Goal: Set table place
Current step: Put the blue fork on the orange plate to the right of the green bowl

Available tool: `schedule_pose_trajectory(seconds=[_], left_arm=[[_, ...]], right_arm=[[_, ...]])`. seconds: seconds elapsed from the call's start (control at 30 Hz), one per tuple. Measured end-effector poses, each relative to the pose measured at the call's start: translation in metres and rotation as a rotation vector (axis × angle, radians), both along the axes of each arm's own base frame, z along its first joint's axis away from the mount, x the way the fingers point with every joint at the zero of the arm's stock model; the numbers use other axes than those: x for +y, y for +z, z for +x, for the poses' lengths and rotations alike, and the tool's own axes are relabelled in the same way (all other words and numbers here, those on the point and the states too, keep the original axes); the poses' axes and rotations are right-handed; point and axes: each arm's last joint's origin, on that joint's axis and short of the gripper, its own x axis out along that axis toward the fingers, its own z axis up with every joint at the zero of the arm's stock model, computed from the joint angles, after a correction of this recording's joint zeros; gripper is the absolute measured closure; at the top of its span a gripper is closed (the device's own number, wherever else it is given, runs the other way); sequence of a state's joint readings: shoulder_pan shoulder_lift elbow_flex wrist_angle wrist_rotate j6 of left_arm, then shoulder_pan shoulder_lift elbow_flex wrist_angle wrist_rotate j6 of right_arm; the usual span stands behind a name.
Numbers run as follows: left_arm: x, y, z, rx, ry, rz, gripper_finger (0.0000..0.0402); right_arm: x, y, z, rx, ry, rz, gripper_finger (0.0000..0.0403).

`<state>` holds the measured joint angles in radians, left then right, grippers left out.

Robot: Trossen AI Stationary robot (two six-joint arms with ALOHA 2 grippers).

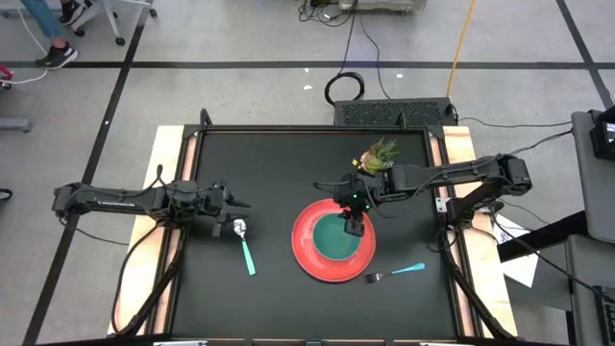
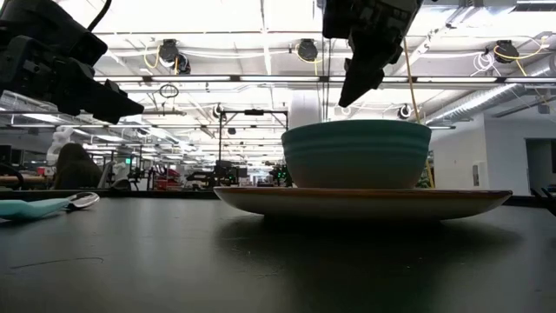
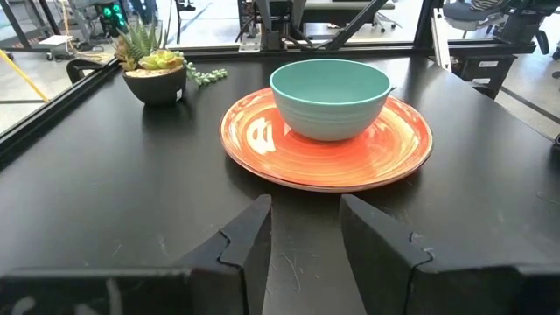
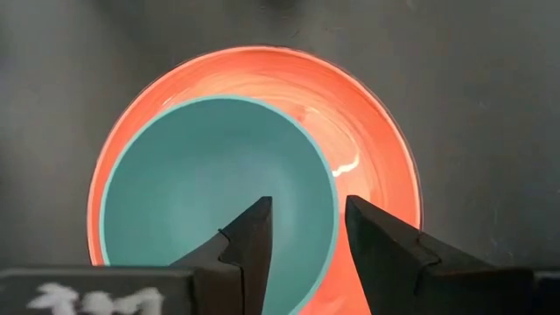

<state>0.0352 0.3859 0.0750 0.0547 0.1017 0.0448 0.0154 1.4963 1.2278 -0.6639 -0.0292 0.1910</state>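
Observation:
A teal bowl stands inside a round red plate on the black table. My right gripper hangs open above the bowl's right rim, clear of it in the low view. A spoon with a teal handle lies left of the plate. A fork lies by the plate's near right side. My left gripper waits open at the table's left, just beyond the spoon's far end, with nothing between its fingers.
A small potted green plant stands at the back right, beside the right arm. Bare black tabletop lies at the back left and along the near edge. Light wooden strips run along the left and right sides.

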Motion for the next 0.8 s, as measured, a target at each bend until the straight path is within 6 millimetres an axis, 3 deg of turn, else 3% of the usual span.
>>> schedule_pose_trajectory(seconds=[0.2,0.47,0.8], left_arm=[[0.0,0.0,0.0,0.001,0.0,0.0,0.0259],[0.0,0.0,0.0,0.003,-0.001,0.003,0.0259],[0.0,0.0,0.0,0.002,-0.001,0.003,0.0259]], right_arm=[[0.002,-0.001,-0.002,0.023,0.041,-0.019,0.0268],[0.02,-0.003,-0.005,0.042,0.201,-0.079,0.0268],[0.024,-0.003,-0.006,0.043,0.212,-0.079,0.0268]])
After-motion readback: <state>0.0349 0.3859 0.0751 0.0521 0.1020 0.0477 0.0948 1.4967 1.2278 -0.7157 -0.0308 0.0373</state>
